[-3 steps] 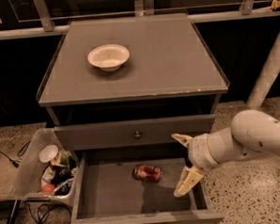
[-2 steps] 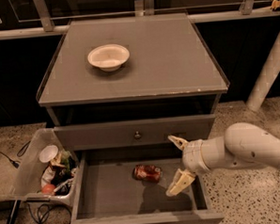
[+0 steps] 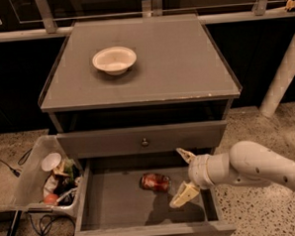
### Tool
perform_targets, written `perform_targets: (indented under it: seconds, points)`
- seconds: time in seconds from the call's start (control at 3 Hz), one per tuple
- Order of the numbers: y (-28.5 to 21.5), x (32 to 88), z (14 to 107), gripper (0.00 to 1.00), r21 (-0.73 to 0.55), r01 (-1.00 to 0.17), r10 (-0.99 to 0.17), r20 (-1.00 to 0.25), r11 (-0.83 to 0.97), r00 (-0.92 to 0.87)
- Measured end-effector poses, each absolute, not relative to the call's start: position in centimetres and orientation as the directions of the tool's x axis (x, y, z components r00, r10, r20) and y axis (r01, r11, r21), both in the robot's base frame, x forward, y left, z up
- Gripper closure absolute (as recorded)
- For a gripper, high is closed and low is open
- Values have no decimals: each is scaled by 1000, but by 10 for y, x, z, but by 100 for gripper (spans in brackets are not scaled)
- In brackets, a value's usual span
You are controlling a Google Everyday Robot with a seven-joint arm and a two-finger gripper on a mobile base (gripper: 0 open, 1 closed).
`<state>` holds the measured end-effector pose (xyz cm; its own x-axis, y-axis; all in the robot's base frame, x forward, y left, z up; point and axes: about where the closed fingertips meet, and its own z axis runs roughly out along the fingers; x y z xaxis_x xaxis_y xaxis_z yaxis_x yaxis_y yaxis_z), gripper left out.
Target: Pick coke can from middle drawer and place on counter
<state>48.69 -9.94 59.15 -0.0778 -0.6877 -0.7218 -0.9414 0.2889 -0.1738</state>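
The coke can (image 3: 155,182) lies on its side on the flat bottom of the open middle drawer (image 3: 117,201), near the drawer's centre. My gripper (image 3: 183,176) is open inside the drawer, just right of the can and apart from it, with one pale finger (image 3: 185,154) up near the drawer above and the other (image 3: 183,196) low. The white arm comes in from the right. The counter (image 3: 174,64) is the grey cabinet top above.
A white bowl (image 3: 114,59) stands on the counter's left half. A closed drawer front with a round knob (image 3: 145,141) sits above the open drawer. A bin of trash (image 3: 51,177) stands at the cabinet's left. A white post (image 3: 284,73) rises at right.
My gripper and arm have moved left inside the drawer, closer to the can. The can has not moved.
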Motion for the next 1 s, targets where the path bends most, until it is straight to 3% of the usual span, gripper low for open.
perform_targets:
  seconds: [1.0]
  points:
    - [-108, 521, 494, 0, -97, -932, -720, -664, 348, -200]
